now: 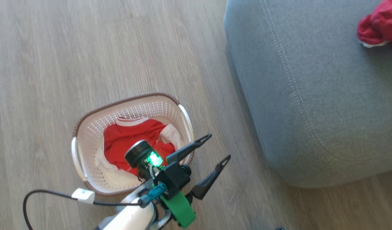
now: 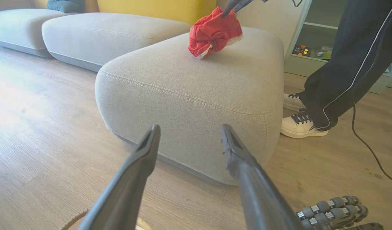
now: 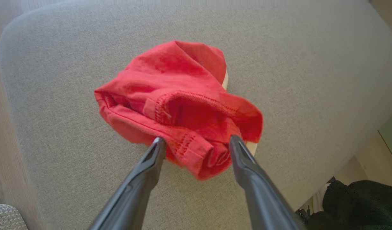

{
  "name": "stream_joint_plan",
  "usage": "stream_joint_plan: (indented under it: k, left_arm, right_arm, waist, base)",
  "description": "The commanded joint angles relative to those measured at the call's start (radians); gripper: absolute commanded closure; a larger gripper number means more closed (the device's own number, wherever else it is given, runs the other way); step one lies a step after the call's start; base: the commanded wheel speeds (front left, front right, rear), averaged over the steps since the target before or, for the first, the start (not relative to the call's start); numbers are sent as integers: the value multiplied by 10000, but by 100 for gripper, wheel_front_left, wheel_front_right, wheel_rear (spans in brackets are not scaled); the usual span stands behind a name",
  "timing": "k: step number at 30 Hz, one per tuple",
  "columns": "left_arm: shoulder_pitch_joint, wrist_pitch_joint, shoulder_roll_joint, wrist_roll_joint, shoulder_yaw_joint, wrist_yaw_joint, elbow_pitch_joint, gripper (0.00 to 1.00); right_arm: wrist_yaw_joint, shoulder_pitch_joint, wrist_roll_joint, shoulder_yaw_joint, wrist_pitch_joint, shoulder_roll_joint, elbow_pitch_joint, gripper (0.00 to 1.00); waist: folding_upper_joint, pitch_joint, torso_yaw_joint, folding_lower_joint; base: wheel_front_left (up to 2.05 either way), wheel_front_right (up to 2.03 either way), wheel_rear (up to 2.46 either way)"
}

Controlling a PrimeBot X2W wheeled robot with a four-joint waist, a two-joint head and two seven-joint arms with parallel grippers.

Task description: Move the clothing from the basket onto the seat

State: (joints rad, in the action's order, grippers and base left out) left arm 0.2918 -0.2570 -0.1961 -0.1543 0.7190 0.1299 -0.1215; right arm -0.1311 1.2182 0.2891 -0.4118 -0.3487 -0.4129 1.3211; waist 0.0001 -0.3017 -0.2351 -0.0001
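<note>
Clothing (image 1: 132, 134) with white trim lies in the basket (image 1: 94, 127), behind our nearer left gripper (image 1: 220, 146), which gapes empty toward the seat (image 1: 311, 95); our right gripper (image 3: 196, 139) stands spread, astride the plain garment (image 3: 177, 95) there.

One red garment (image 3: 180, 105) lies crumpled on the grey seat (image 1: 311, 80), a white-trimmed shirt (image 1: 132, 135) in the cream basket (image 1: 94, 127).

Red garment (image 1: 379, 27) cut by right edge; arm (image 1: 132, 220) hides basket (image 1: 97, 124) front.
</note>
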Motion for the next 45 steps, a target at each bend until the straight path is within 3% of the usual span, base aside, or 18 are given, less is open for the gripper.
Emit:
stream_joint_plan:
  k: [1,5,16,21,26,29,31,34,37,42,45]
  left_arm:
    - [-41,-48,88,-72,-354,8,241,0]
    - [-271,-48,277,-81,-527,8,188,0]
    - [-777,-48,533,-47,-1332,8,127,0]
    - [-1007,-48,649,-203,-2241,8,92,0]
    - [-1166,-48,962,-529,-3410,8,317,0]
    - [-1262,-48,1096,-507,-4036,8,417,0]
    - [-1335,-48,1135,-377,-4314,8,424,0]
    - [-1485,-48,1222,174,-5002,-52,421,0]
    - [-1612,-48,1370,359,-5751,-455,586,0]
    - [-1796,-48,1447,587,-6088,-769,794,0]
    - [-1884,-48,1453,507,-6135,-974,829,0]
  right_arm:
    - [4,420,-171,324,-9,-3,-305,0]
    - [4,565,-798,1399,140,92,-305,0]
    - [4,306,-3579,3870,2318,856,-1035,0]
    - [4,-996,-5766,5394,2964,1058,-3344,0]
    - [4,-2971,-7663,6560,3132,370,-6427,0]
    - [4,-4381,-8528,6717,3666,52,-8524,0]
    - [4,-4923,-8215,6714,4223,-113,-9225,0]
    - [4,-5816,-7917,6628,5096,157,-9965,0]
    - [4,-6744,-7681,6664,5706,451,-10577,0]
    - [4,-8333,-6808,6531,6081,781,-11429,0]
    - [4,-9245,-6549,5984,6098,1368,-12113,0]
  waist:
    - [-1,232,19,1]
    - [-1,599,40,1]
    - [-1,1373,239,1]
    - [-1,1667,481,1]
    - [-1,1880,867,1]
    - [-1,2070,1203,1]
    - [-1,2175,1348,1]
    - [-1,2344,1603,1]
    - [-1,2427,1856,1]
    - [-1,2483,2332,1]
    - [-1,2485,2505,1]
  base:
    - [0,0,0]
    - [0,0,0]
    - [0,0,0]
    - [0,0,0]
    - [0,0,0]
    - [0,0,0]
    - [0,0,0]
    - [0,0,0]
    - [0,0,0]
    - [0,0,0]
    - [0,0,0]
